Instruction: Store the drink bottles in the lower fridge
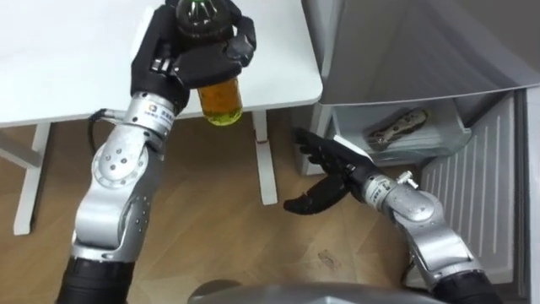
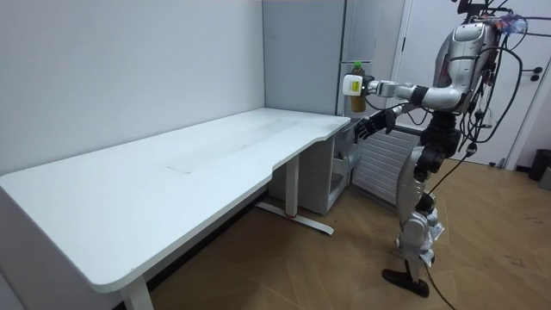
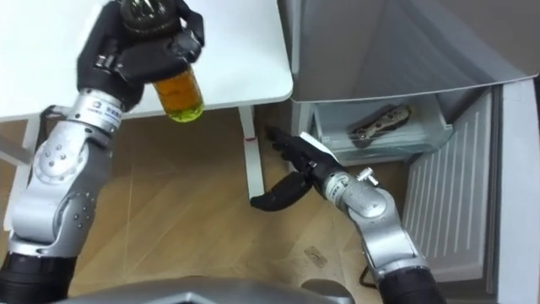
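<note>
My left hand (image 1: 190,52) (image 3: 139,46) is curled round a drink bottle (image 1: 219,101) (image 3: 179,95) filled with amber liquid and holds it in the air over the end of the white table (image 1: 67,59). The room view shows the bottle (image 2: 353,90) upright with a green cap, raised at chest height. My right hand (image 1: 325,173) (image 3: 291,173) (image 2: 370,125) hangs open lower down, fingers spread, in front of the open lower fridge compartment (image 1: 405,127). I stand at the table's end beside the fridge (image 2: 301,60).
A dark patterned packet (image 1: 395,127) lies in the fridge's pale drawer. The open fridge door (image 1: 477,194) with ribbed lining stands to my right. The table leg (image 1: 266,160) rises from the wooden floor between my arms.
</note>
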Robot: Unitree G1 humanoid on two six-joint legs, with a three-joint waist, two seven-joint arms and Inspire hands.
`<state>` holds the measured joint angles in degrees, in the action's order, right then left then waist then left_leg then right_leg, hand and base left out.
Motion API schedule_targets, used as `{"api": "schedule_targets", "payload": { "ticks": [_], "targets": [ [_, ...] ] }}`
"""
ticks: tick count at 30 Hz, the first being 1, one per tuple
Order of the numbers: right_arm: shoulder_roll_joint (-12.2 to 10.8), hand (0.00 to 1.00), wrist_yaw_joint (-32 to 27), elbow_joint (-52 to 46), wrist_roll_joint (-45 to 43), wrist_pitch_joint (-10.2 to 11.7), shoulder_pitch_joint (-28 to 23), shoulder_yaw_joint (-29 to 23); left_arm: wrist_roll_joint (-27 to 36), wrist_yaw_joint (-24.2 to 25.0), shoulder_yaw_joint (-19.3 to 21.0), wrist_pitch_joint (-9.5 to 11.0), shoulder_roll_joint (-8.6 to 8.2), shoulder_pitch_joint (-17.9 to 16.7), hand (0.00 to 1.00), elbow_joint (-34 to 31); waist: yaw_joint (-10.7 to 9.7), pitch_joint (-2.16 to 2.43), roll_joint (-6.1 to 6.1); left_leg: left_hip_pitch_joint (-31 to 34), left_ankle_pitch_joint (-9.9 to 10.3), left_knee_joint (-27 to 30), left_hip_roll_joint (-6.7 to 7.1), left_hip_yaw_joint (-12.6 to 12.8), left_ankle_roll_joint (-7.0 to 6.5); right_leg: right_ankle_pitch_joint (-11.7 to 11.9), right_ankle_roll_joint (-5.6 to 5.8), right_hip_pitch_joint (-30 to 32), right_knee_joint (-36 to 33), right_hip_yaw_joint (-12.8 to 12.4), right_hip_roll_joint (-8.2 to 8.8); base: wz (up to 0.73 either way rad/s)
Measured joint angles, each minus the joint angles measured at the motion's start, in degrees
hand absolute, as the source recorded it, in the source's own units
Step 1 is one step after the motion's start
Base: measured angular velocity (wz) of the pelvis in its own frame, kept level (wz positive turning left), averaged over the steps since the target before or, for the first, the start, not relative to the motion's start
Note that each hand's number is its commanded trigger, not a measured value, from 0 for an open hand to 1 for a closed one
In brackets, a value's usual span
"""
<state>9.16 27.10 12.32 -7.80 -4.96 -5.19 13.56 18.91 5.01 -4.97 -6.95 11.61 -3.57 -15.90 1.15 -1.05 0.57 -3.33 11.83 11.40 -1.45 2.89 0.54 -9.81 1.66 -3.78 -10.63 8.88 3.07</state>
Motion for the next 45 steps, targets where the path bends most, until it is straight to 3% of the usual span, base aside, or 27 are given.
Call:
{"api": "schedule_targets", "payload": {
  "ticks": [3, 13, 26, 35, 45],
  "targets": [
    [0.3, 0.00, 3.1, -1.2, 0.1, -0.1, -0.4, 0.0, 0.0, 2.9, -0.3, 0.0, -0.05, -0.5, 1.00, 0.0, 0.8, 0.21, 0.34, 0.4, 0.0, 0.3, 0.00, 0.0, 0.00, 0.0, 0.00, 0.1, 0.0, 0.1, 0.02, 0.01],
    [0.7, 0.00, 8.3, -3.5, 0.6, -0.1, -0.3, -0.2, 0.3, 7.0, -2.2, 0.0, -1.13, -1.4, 1.00, 1.3, 0.9, 0.24, 0.35, 0.4, 0.0, 0.3, -0.03, 0.0, 0.00, 0.0, 0.00, 0.1, -0.1, 0.6, 0.13, 0.00],
    [0.7, 0.00, 13.7, -9.0, 1.5, -0.9, -0.3, -0.3, 0.7, 8.0, -3.2, 0.0, -1.41, -2.7, 1.00, 3.1, 0.8, 0.38, 1.66, 0.5, 0.0, 0.5, -0.03, -0.2, -0.01, 0.0, -0.03, -0.1, -0.2, 1.0, 0.18, 0.01],
    [-0.2, 0.00, 14.9, -8.9, 8.6, -1.4, -0.4, -0.1, 3.5, 9.0, -5.5, 0.0, -1.31, -2.7, 1.00, 7.5, 0.7, 0.35, 1.60, 0.9, 0.0, 0.8, -0.02, -0.7, 0.00, 0.0, -0.03, -0.2, -0.3, 1.7, 0.18, 0.03],
    [-0.1, 0.00, 13.0, -7.3, 14.8, -2.1, -0.5, 1.0, 2.9, 8.9, -7.1, 0.0, -1.35, -2.7, 1.00, 8.1, 0.7, 0.16, 1.32, 0.7, 0.0, 0.8, -0.02, -0.4, 0.00, 0.0, -0.03, -0.2, -0.3, 1.2, 0.17, -0.01]
  ]
}}
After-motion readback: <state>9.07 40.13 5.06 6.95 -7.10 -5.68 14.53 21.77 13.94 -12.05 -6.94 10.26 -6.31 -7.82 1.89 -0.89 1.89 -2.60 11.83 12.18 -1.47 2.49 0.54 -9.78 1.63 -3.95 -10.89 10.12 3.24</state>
